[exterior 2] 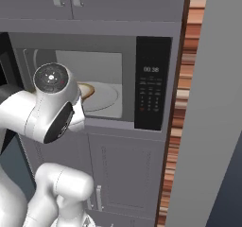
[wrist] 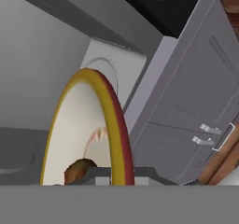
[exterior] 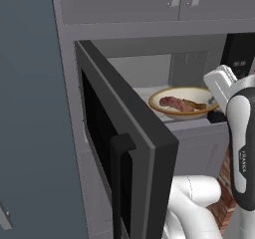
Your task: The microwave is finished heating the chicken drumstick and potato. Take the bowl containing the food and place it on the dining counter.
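I see the microwave (exterior: 149, 83) with its door (exterior: 119, 148) swung wide open. The bowl (exterior: 183, 102) sits at the front of the microwave's opening, the chicken drumstick (exterior: 180, 104) lying inside it. My gripper (exterior: 215, 108) is at the bowl's right edge, jaws clamped together on the rim (wrist: 114, 125). The keypad panel (exterior 2: 153, 82) is to the right of the opening, cabinet doors (exterior 2: 125, 174) below the microwave.

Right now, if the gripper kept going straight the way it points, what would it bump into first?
The gripper is already shut on the bowl rim, so the bowl is first. Past it, probably the microwave inside wall, though the depth is hard to judge.
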